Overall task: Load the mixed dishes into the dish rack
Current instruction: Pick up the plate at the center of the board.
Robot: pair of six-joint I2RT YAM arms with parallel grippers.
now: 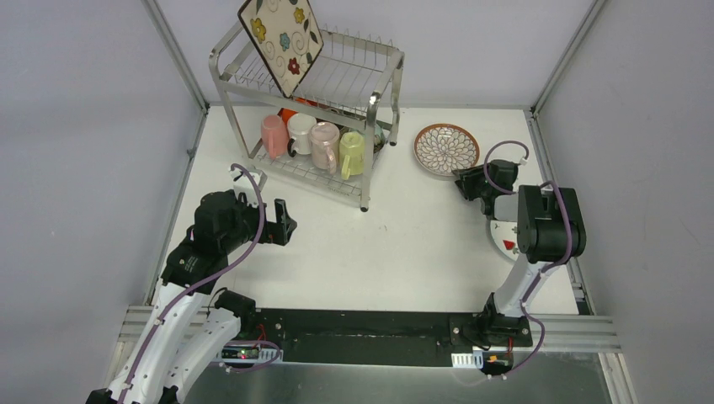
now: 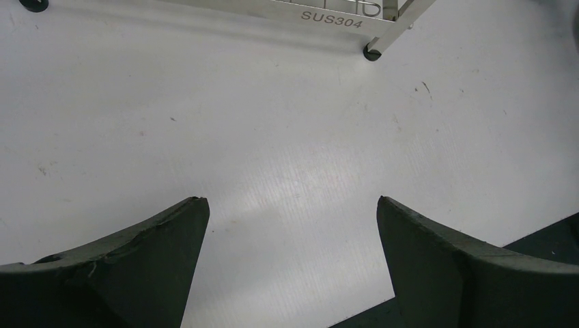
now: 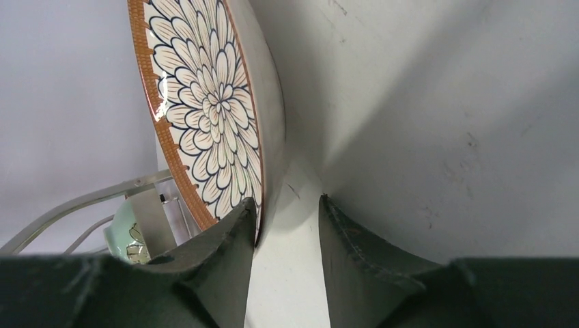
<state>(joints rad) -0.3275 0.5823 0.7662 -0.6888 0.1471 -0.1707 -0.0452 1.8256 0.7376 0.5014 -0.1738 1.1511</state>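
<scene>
The dish rack [image 1: 389,84] stands at the back, and the square floral plate [image 1: 280,38] leans on its top tier. Several mugs [image 1: 324,143] line the lower tier, with an orange bowl [image 1: 289,112] behind them. The brown-rimmed petal plate [image 1: 446,150] lies on the table to the right of the rack. My right gripper [image 1: 465,182] is at its near edge. In the right wrist view its left finger [image 3: 232,239] touches the plate's rim [image 3: 205,116]; the right gripper [image 3: 287,199] is partly open, with the rim in the gap. My left gripper [image 1: 285,222] [image 2: 290,199] hangs wide open and empty over the table.
A white red-marked plate [image 1: 505,240] lies under my right arm near the table's right edge. The rack's foot and lower rail [image 2: 372,51] are just ahead of my left gripper. A mint bowl [image 3: 121,232] shows behind the rack's wire [image 3: 82,205]. Grey walls enclose the table.
</scene>
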